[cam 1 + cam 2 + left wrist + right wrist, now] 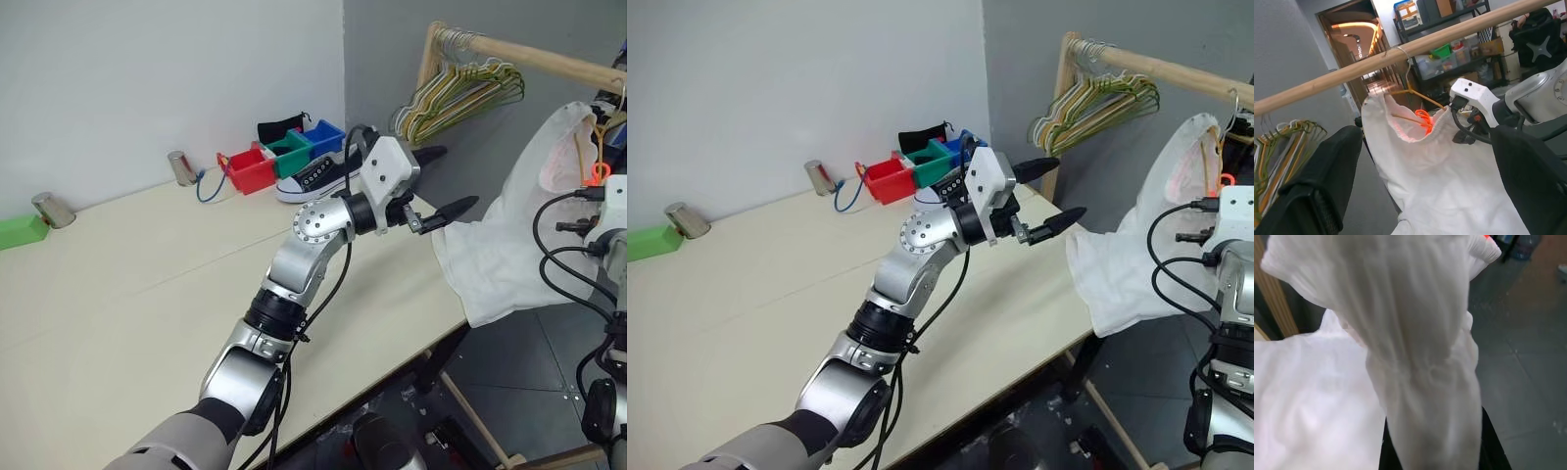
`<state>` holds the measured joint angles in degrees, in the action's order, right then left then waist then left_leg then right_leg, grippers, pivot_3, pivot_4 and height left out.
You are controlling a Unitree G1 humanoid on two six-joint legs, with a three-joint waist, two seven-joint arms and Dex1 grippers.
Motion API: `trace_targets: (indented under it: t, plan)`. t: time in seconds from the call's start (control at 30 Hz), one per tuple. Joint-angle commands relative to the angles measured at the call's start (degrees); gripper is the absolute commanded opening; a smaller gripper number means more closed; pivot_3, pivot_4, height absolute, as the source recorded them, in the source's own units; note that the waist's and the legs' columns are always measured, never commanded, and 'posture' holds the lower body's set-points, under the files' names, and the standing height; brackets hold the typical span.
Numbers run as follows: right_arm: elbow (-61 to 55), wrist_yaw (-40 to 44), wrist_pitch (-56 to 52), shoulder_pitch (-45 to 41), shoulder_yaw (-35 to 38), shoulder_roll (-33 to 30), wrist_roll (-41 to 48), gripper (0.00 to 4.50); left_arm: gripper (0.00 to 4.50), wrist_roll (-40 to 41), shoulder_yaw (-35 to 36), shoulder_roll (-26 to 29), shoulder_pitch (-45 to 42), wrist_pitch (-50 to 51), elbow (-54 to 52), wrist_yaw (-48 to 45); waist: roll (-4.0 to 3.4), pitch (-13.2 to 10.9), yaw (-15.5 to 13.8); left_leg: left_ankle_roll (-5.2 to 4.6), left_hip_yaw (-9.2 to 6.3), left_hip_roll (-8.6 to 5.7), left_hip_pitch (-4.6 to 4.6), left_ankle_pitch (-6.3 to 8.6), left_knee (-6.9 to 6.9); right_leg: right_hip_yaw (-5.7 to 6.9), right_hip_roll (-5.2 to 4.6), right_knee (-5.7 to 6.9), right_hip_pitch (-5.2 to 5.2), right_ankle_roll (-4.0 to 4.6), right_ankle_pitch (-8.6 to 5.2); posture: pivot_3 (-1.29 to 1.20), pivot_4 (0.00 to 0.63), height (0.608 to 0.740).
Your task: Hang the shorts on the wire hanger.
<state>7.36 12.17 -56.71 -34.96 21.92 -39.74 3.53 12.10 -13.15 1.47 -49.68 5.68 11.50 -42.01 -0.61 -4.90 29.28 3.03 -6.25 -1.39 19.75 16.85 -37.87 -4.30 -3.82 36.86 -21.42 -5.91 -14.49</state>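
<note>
Our right gripper [1432,450] pinches the shorts [509,245], which hang lengthwise off the wire hanger [1410,100]; our spread left gripper [438,186] points toward them.

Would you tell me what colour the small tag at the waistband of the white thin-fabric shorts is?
Bright orange tag on the white shorts; left wrist view shows it best.

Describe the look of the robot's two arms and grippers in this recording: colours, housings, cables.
The left arm is built of silver-grey metal segments with black joint rings, a round perforated silver disc at the wrist and a white angular housing behind the left gripper, whose two fingers are black and tapered. A black cable runs along it. The right arm has a white housing and silver segments wrapped in looping black cables.
</note>
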Motion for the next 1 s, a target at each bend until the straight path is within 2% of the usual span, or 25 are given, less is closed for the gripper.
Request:
trace_targets:
  t: [0.03,0.43,0.7,0.87,0.9,0.93,1.0]
  plan:
    - [-4.0,-1.4,1.8,-1.8,-0.1,-0.3,0.0,0.00,4.43,0.1,1.3,0.4,-1.0,-0.2,-2.2,0.5,0.00,0.0,0.0,0.00,0.00,0.00,0.00,0.00,-0.01,0.00,0.00,-0.01,0.01,0.00,0.00,-0.47,0.005,0.740]
    - [-2.1,-11.1,-7.7,-8.0,11.2,6.0,3.8,0.00,4.43,-0.1,1.0,0.8,-1.5,-0.5,-1.6,0.4,0.00,0.0,-0.8,0.00,-0.01,-0.05,0.02,0.00,-0.02,0.00,-0.07,0.00,0.02,0.00,0.00,-0.47,0.008,0.740]
    - [-0.9,-13.5,-8.1,-9.2,13.0,6.3,4.5,0.00,4.43,-0.2,1.0,1.2,-1.5,-0.4,-1.8,0.4,0.00,0.0,-0.9,-0.01,-0.01,-0.11,0.02,0.00,-0.04,0.00,-0.13,0.00,0.03,-0.01,0.00,-0.47,0.008,0.740]
    - [-1.5,-13.7,-7.3,-9.2,11.6,6.2,4.9,0.00,4.43,-0.2,1.0,1.1,-1.5,-0.3,-2.0,0.7,-0.01,0.0,-0.9,-0.01,-0.01,-0.13,0.02,0.01,-0.04,0.00,-0.15,0.01,0.03,-0.01,0.00,-0.47,0.005,0.740]
    - [-1.5,-13.7,-7.0,-9.1,11.5,6.2,4.9,0.55,4.50,-0.2,1.0,1.1,-1.5,-0.4,-1.9,0.7,-0.02,0.0,-0.9,-0.01,-0.01,-0.13,0.02,0.01,-0.03,0.01,-0.15,0.01,0.03,-0.01,0.00,-0.47,0.005,0.740]
    - [-1.5,-13.9,-6.7,-9.0,11.2,6.1,4.7,0.61,4.50,-0.3,1.0,1.0,-1.6,-0.5,-1.7,0.7,-0.02,0.0,-0.8,-0.01,-0.01,-0.13,0.02,0.01,-0.03,0.01,-0.15,0.01,0.03,-0.01,0.00,-0.46,0.006,0.740]
    - [-2.1,-14.1,-5.4,-8.3,9.7,5.1,3.5,1.07,4.50,-0.2,1.1,1.1,-1.8,-0.5,-1.6,0.7,-0.02,0.0,-0.8,-0.01,-0.01,-0.12,0.01,0.01,-0.03,0.01,-0.14,0.01,0.03,-0.02,0.00,-0.46,0.006,0.740]
